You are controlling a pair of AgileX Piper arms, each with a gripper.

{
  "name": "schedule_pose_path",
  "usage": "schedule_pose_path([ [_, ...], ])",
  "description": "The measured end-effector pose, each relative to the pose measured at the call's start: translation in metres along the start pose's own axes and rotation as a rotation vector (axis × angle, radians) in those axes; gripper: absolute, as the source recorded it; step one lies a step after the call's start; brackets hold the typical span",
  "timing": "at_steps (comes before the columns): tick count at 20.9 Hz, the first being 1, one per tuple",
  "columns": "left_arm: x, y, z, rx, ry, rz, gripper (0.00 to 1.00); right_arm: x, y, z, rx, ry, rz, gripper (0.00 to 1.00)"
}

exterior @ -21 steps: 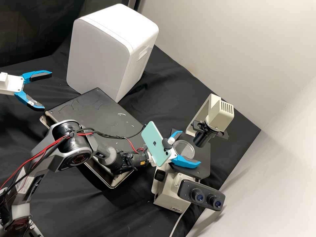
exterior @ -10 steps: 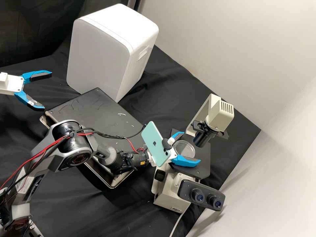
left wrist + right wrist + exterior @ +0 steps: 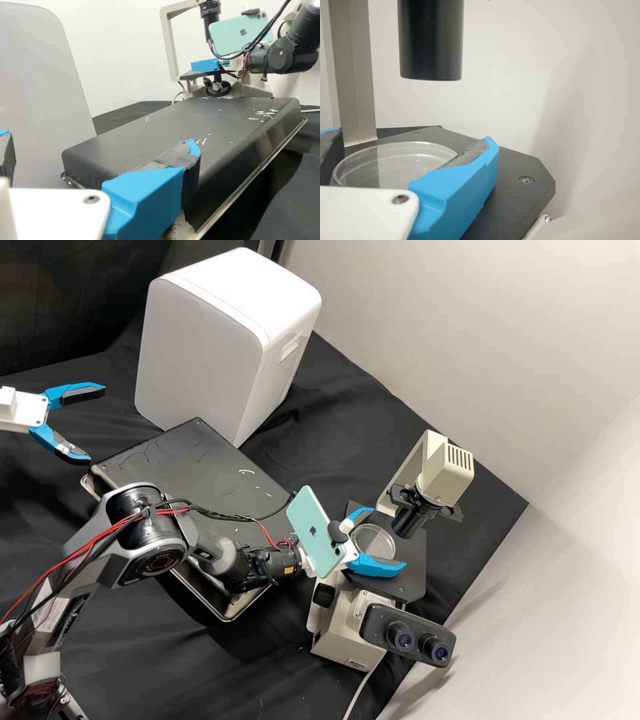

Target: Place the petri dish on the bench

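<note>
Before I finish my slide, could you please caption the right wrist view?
Right gripper grips a clear petri dish on the microscope stage, beneath a black lens tube.

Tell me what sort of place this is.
Probably a laboratory: a microscope with a clear petri dish on its stage, a black bench, and a white boxy appliance.

black bench (image 3: 347, 413) | on it: white box (image 3: 223, 340) | dark tray (image 3: 193, 467) | microscope (image 3: 353, 627)
</note>
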Motion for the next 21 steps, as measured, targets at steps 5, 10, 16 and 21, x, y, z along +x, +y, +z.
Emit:
schedule_pose_path([
  [5, 0.0, 0.0, 0.0, 0.0, 0.0, 0.0, 1.0, -0.006, 0.0, 0.001, 0.012, -0.002, 0.0, 0.0],
  [10, 0.0, 0.0, 0.0, 0.0, 0.0, 0.0, 1.0, -0.026, 0.002, -0.001, 0.055, 0.008, -0.021, 0.0],
  [16, 0.0, 0.0, 0.0, 0.0, 0.0, 0.0, 1.0, -0.063, 0.001, -0.012, 0.107, 0.074, -0.083, 0.0],
  [21, 0.0, 0.0, 0.0, 0.0, 0.0, 0.0, 1.0, -0.099, -0.005, -0.027, 0.132, 0.151, -0.151, 0.0],
])
